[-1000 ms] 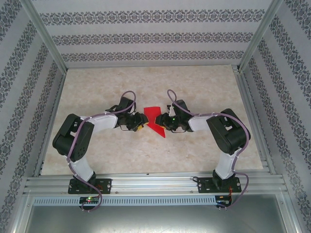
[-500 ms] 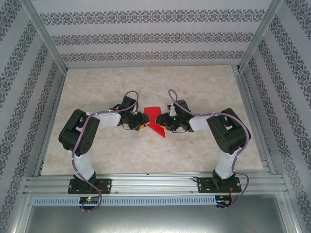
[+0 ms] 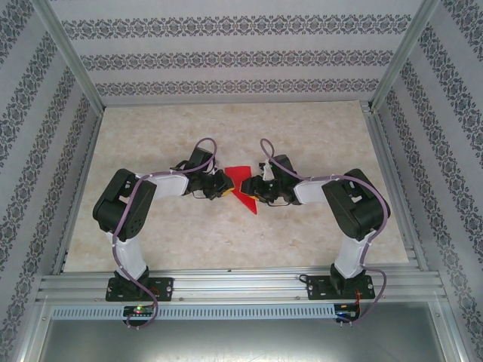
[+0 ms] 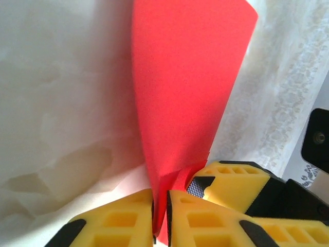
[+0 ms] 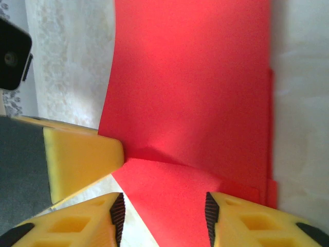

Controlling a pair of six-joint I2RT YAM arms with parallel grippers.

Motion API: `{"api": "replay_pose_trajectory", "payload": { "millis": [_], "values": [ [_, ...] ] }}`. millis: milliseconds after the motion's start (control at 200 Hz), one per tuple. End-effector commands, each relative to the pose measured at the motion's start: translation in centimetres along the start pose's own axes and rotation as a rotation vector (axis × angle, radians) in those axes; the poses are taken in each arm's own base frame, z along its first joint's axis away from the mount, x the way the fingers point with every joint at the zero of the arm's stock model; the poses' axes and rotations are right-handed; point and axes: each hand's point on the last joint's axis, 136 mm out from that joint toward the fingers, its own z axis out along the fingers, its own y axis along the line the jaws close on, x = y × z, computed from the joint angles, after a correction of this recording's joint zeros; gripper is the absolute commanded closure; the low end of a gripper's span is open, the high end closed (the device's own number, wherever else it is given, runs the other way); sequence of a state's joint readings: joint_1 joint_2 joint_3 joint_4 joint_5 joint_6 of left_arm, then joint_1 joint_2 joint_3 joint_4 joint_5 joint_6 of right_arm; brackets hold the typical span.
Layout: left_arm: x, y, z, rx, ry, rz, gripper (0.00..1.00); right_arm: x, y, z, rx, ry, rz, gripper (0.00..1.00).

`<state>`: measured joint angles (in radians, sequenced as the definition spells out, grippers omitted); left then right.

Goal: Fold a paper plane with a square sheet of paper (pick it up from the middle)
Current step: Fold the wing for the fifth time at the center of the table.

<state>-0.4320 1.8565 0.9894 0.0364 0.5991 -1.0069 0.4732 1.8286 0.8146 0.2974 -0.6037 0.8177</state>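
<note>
The square sheet of paper (image 3: 239, 176) is bright red and folded into a creased pointed shape, lying mid-table between both grippers. My left gripper (image 3: 223, 186) comes in from the left. In the left wrist view it (image 4: 160, 211) is shut on the narrow end of the paper (image 4: 190, 87), which rises from between the yellow fingers. My right gripper (image 3: 253, 190) faces it from the right. In the right wrist view it (image 5: 164, 216) is open, its fingers standing wide either side of a folded flap of the paper (image 5: 195, 92).
A pale marbled table (image 3: 226, 128) carries everything, with aluminium frame rails and patterned walls on three sides. The two grippers' yellow fingers sit very close together: a right finger (image 4: 234, 180) shows in the left wrist view, a left finger (image 5: 82, 154) in the right wrist view.
My left gripper moved right onto the paper's edge and closed on it. My right gripper opened wider and kept its place.
</note>
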Motion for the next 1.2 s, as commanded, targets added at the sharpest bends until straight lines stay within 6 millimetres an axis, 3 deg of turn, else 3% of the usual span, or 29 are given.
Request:
{"api": "replay_pose_trajectory", "payload": {
  "millis": [0, 135, 280, 425, 590, 869, 1194],
  "values": [
    [0.3, -1.5, 0.0, 0.053, 0.009, 0.017, 0.90, 0.6, -1.4, -1.4, 0.095, -0.002, -0.114, 0.45],
    [0.5, -2.0, -0.5, 0.046, 0.013, 0.009, 0.93, -0.4, 0.0, -2.8, 0.189, -0.066, -0.331, 0.38],
    [0.7, -2.9, -0.8, 0.049, 0.014, 0.013, 0.94, 0.1, 1.3, -4.1, 0.306, -0.154, -0.603, 0.33],
    [0.8, -3.5, -0.9, 0.044, 0.012, 0.014, 0.94, 1.4, 2.8, -4.4, 0.409, -0.249, -0.852, 0.38],
    [0.7, -3.8, -1.2, 0.043, 0.008, 0.014, 0.94, 2.2, 2.5, -3.9, 0.499, -0.287, -1.013, 0.41],
    [0.8, -3.9, -1.4, 0.041, 0.009, 0.011, 0.94, 2.2, 1.5, -1.7, 0.593, -0.263, -1.096, 0.41],
    [0.8, -4.0, -1.6, 0.040, 0.007, 0.005, 0.94, 1.3, 1.7, -0.2, 0.640, -0.286, -1.118, 0.51]
  ]
}}
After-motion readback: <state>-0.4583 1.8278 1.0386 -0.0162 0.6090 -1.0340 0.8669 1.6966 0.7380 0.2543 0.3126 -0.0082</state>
